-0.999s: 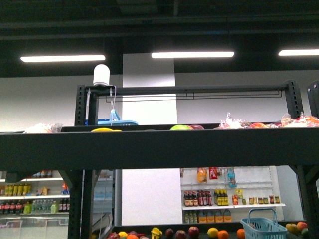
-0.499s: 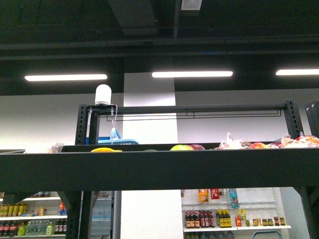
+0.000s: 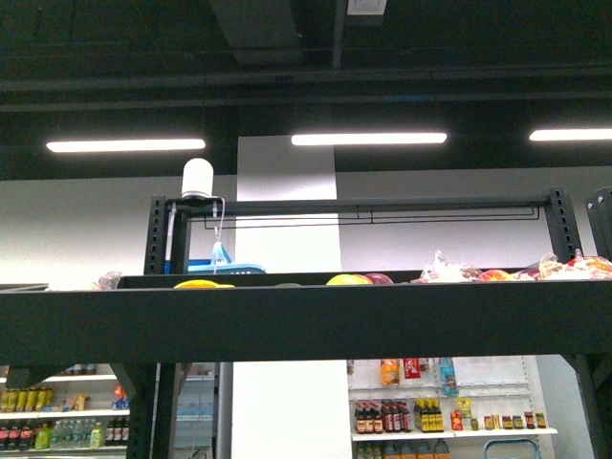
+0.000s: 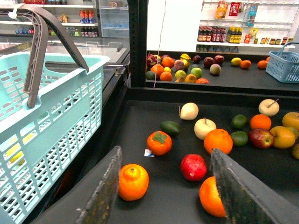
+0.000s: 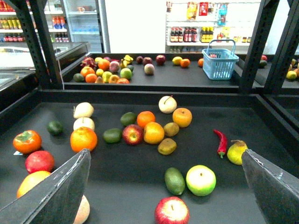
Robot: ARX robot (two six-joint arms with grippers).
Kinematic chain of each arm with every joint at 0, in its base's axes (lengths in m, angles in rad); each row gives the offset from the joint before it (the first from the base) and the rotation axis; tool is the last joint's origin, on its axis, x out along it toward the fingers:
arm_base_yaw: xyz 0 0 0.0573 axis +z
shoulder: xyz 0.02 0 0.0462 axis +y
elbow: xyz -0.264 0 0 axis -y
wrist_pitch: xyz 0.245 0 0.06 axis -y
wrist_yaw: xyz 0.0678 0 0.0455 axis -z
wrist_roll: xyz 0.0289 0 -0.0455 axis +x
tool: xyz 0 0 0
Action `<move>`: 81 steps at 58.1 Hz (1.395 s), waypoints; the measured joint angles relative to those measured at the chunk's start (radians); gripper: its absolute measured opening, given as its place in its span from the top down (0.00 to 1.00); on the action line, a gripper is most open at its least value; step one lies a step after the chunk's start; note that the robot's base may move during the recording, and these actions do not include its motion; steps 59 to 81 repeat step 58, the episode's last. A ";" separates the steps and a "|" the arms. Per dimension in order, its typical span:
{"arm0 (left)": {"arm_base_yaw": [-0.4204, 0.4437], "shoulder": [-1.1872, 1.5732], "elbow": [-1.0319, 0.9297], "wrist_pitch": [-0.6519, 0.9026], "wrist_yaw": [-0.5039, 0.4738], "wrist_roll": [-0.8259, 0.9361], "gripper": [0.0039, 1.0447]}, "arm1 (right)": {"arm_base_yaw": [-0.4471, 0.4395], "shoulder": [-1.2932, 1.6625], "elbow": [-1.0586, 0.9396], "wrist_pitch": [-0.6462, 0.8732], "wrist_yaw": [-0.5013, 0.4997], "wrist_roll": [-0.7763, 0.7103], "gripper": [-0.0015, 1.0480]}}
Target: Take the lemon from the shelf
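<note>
While both arms hover above the fruit tier of the shelf (image 5: 131, 182), the task sits at its opening step: finding the lemon and lining up on it, with nothing grasped yet. The right gripper (image 5: 163, 191) has its fingers spread wide and empty, and the left gripper (image 4: 168, 196) is likewise parted with nothing between its fingers.

The lemon (image 5: 237, 151) appears to be one of the small yellow oval fruits lying near the middle of the dark tier. It lies beside the cluster of oranges and apples, and a green apple (image 5: 201, 179) rests nearby.

The left wrist view shows no clear lemon among the fruit under that arm, with a teal basket (image 4: 56, 121) alongside, so the right arm looks the better placed.

The front view looks across an upper tier's edge and shows neither arm.

The next move calls for shifting the right gripper forward until the lemon lies midway between the fingers, then lowering with the fingers wide. They should close only on the lemon, keeping clear of the fruit around it.
</note>
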 joint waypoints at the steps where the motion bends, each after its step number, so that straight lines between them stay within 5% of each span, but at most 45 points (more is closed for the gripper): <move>1: 0.000 0.000 0.000 0.000 0.000 0.000 0.23 | 0.000 0.000 0.000 0.000 0.000 0.000 0.07; 7: 0.000 0.000 0.000 0.000 0.000 0.002 0.06 | 0.000 0.000 0.000 0.000 0.000 0.000 0.07; 81: 0.000 0.000 0.000 0.000 0.000 0.002 0.07 | 0.000 0.000 0.000 0.000 0.000 0.000 0.07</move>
